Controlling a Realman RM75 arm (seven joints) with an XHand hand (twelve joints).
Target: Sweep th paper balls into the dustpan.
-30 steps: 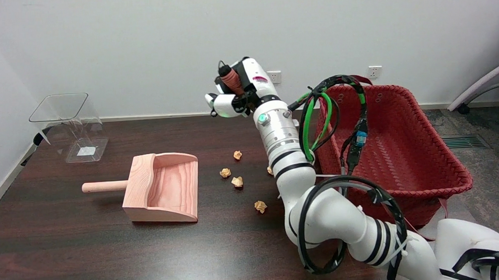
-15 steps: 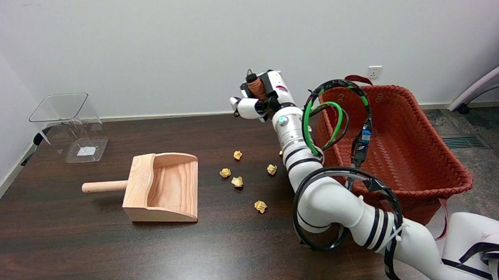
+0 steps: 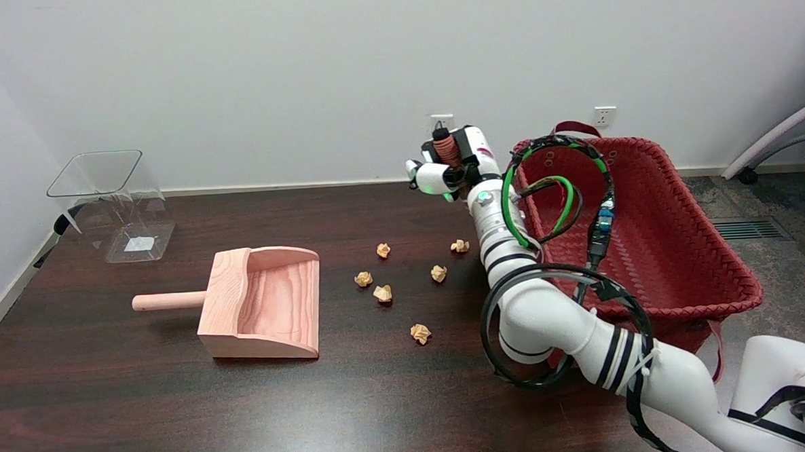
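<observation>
my hand gripped brush handle, raised behind paper balls; next needed lowering, sweeping toward dustpan.

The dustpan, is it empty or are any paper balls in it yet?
Empty. The dustpan shows only bare wood inside, and all six paper balls lie on the table to its right.

Paper balls: six small crumpled tan paper balls, scattered on the desk, right of the dustpan.
Dustpan: pale wooden dustpan, flat, mouth facing the balls.
</observation>
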